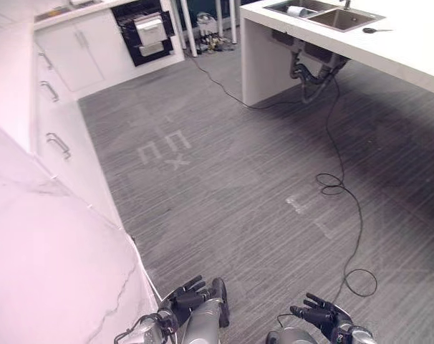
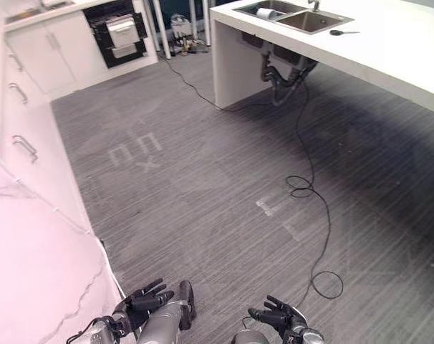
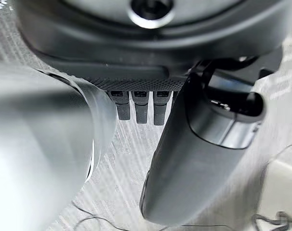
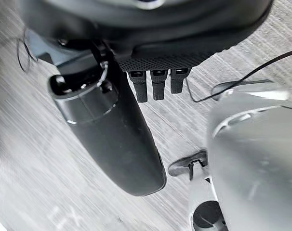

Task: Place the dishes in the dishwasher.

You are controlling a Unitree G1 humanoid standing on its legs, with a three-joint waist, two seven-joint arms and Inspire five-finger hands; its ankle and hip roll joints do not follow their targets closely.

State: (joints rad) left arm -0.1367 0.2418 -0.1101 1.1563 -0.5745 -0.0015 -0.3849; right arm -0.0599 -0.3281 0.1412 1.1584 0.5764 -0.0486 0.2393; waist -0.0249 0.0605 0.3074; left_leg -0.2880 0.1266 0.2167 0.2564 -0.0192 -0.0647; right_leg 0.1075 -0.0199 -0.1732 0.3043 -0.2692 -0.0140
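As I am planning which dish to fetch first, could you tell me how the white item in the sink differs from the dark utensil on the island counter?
The white item is pale, stubby and roundish; the dark utensil is thin and flat. The white item lies down inside the sink, whereas the dark utensil lies on the island counter beside it. Both are small.

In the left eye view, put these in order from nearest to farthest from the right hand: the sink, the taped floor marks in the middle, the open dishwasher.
From the right hand, low near the bottom edge:
1. Taped floor marks, mid-floor, up and to the left.
2. Sink, in the white counter at the top right.
3. Open dishwasher, in the cabinets at the far top left.
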